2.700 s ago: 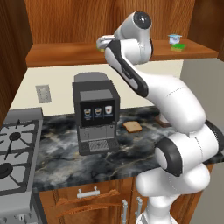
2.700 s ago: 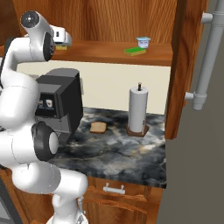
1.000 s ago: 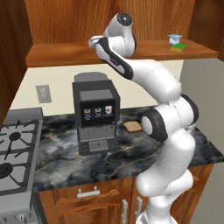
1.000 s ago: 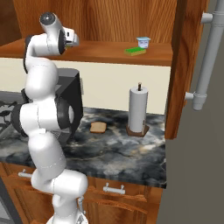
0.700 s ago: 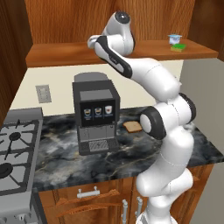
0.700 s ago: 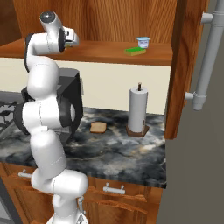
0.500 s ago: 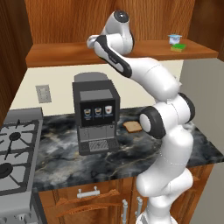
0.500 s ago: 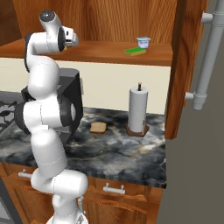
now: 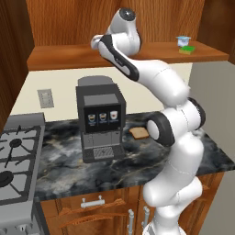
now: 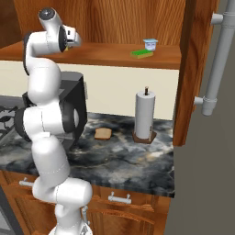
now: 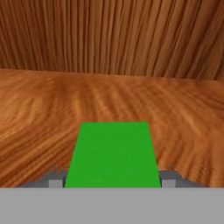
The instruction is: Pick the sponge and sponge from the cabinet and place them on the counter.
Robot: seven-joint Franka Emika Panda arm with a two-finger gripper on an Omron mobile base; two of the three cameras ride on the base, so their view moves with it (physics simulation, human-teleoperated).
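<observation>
Figure: first pick in progress. The white arm reaches up to the wooden shelf (image 10: 110, 54) of the reddish-brown wooden wall cabinet (image 10: 197, 69), its hand (image 10: 72, 39) low over the shelf's left part. In the hand view, a flat rectangular sponge with a bright green top (image 11: 113, 155) is held just above the shelf between the two grey fingertips (image 11: 55, 181), one at each lower corner of the sponge. The fingers grip its sides, and the sponge is just lifted off the wood.

The second, matching green-topped sponge (image 10: 142, 54) lies well apart to the right on the same shelf, just beside a small white-and-blue cup (image 10: 150, 44).

Below, the dark marbled stone table (image 10: 124, 160) carries a black coffee machine (image 9: 100, 119), a tan bread slice (image 10: 102, 133) and a white paper-towel roll (image 10: 144, 115), but no sponge.

Judged progress: neither sponge is delivered; carrying out and lowering the first, then the entire second pick, remain.
</observation>
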